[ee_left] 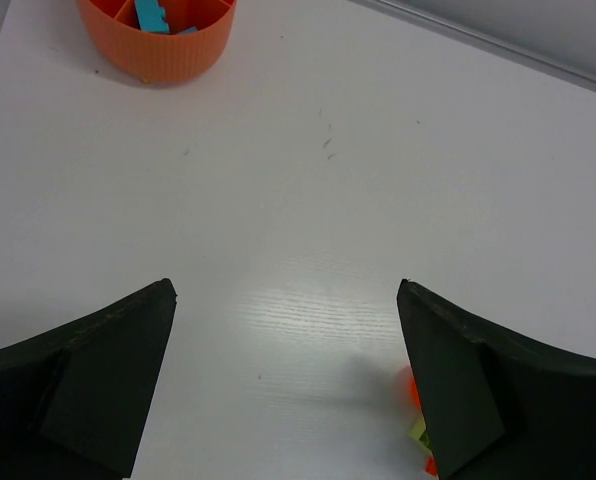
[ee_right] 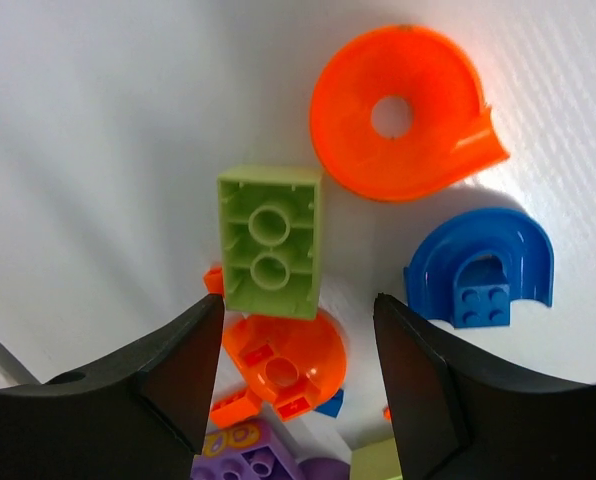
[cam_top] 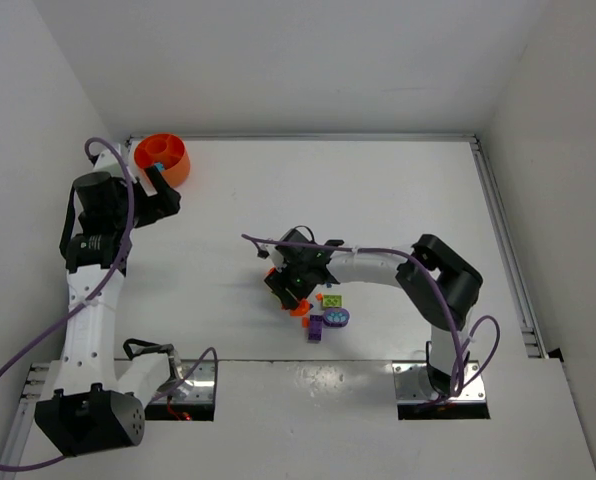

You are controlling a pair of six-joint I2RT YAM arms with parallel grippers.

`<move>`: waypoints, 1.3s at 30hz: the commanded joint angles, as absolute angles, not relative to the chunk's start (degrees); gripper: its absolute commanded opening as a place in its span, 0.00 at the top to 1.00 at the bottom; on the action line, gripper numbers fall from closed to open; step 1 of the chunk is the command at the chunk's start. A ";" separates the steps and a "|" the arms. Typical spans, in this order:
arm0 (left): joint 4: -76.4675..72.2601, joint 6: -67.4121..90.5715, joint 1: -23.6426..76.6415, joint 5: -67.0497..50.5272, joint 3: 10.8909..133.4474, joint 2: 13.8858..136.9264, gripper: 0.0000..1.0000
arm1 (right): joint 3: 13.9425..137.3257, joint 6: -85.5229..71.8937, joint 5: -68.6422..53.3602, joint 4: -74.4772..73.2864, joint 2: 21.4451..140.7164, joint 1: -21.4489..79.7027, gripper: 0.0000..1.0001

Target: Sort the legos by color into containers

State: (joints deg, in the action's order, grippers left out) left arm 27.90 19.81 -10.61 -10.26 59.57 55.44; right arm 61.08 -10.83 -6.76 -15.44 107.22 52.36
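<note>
The round orange bowl (cam_top: 161, 157) with inner dividers sits at the far left; in the left wrist view (ee_left: 158, 45) it holds a blue brick (ee_left: 153, 14). My left gripper (cam_top: 165, 192) is open and empty just in front of the bowl, over bare table (ee_left: 286, 292). The lego pile (cam_top: 318, 308) lies at the middle front. My right gripper (cam_top: 284, 288) hangs open over it (ee_right: 298, 300). Its jaws straddle the near end of an upside-down lime green brick (ee_right: 271, 240) and an orange dome piece (ee_right: 283, 365). An orange ring piece (ee_right: 403, 110), a blue arch (ee_right: 481, 270) and a purple brick (ee_right: 243, 455) lie around them.
A lime brick (cam_top: 332, 300), a purple brick (cam_top: 315, 327) and a purple oval piece (cam_top: 337, 318) lie at the pile's right side. Orange and lime bits (ee_left: 414, 410) peek out beside my left gripper's right finger. A rail (cam_top: 503, 240) runs along the table's right edge.
</note>
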 commanded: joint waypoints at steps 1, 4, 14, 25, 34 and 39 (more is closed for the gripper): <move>25.40 20.57 -11.43 -13.10 58.97 54.49 0.01 | 65.38 -10.28 -6.23 -15.38 110.82 52.21 0.38; 25.40 20.04 -11.43 -13.10 58.97 53.96 0.01 | 66.61 -10.28 -6.77 -15.91 112.58 52.21 0.38; 24.79 20.04 -11.43 -14.24 57.30 53.44 0.01 | 66.97 -9.76 -6.77 -16.44 113.20 52.21 0.65; 24.17 16.34 -11.43 -38.92 49.58 53.69 0.03 | 67.66 -2.03 -16.78 -15.64 98.18 51.68 0.89; 19.78 22.84 -10.90 -52.99 46.14 58.44 0.17 | 80.66 1.05 -20.39 -17.75 97.46 51.68 0.91; 17.58 25.14 -8.45 -59.84 45.62 61.00 0.19 | 86.74 1.67 -19.07 -18.90 101.24 52.82 0.91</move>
